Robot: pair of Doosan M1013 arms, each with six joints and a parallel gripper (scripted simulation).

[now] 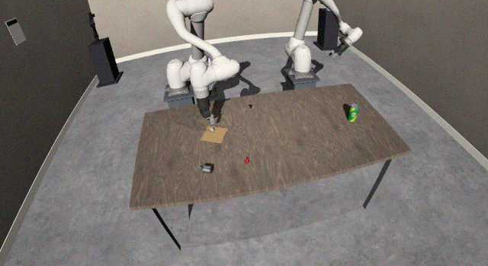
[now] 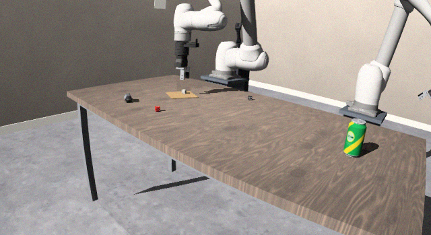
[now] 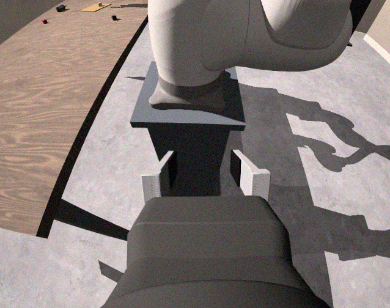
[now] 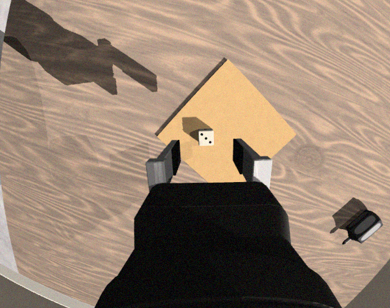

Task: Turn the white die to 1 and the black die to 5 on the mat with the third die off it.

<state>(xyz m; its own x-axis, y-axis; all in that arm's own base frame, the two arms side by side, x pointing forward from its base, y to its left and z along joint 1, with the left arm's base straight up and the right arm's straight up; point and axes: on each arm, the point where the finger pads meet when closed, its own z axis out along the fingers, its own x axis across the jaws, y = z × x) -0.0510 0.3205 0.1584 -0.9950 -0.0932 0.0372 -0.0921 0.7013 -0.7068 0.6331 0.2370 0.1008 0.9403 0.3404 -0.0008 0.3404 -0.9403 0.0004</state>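
While the white die [image 1: 212, 129] [image 2: 184, 91] [image 3: 100, 4] [image 4: 206, 137] sits flat on the mat [image 1: 219, 137] [image 2: 175, 95] [image 3: 92, 8] [image 4: 235, 99] with three pips up, we have the right gripper [image 1: 212, 121] [image 2: 184, 76] [image 4: 206, 150] above it, jaws fully spread and holding nothing; the left gripper [image 1: 332, 54] [image 2: 424, 95] [image 3: 203, 161] is just as wide and empty, well away beyond the table [image 1: 286, 144] [image 2: 236, 137] [image 3: 55, 82] [image 4: 321, 66].

We judge the step to be a grasp for a quarter-turn, since one should lie on a side face; we want to find that face first, square the pads to two opposite sides, centre the die and descend straight; then we close gently, lift enough for the corners to swing free, roll it and lower it flat, as a tilted release could tumble it.

The black die [image 1: 250, 106] [image 2: 250, 97] [image 3: 114, 17] waits off the mat, its top count too small for us to read; the red die [image 1: 247, 160] [image 2: 157, 108] [image 3: 44, 21] is rightly off it too.

The mat is a thin, tan, fine-grained square; the tabletop has wavy brown grain; the white cube has crisp edges, and the finger pads are flat and black.
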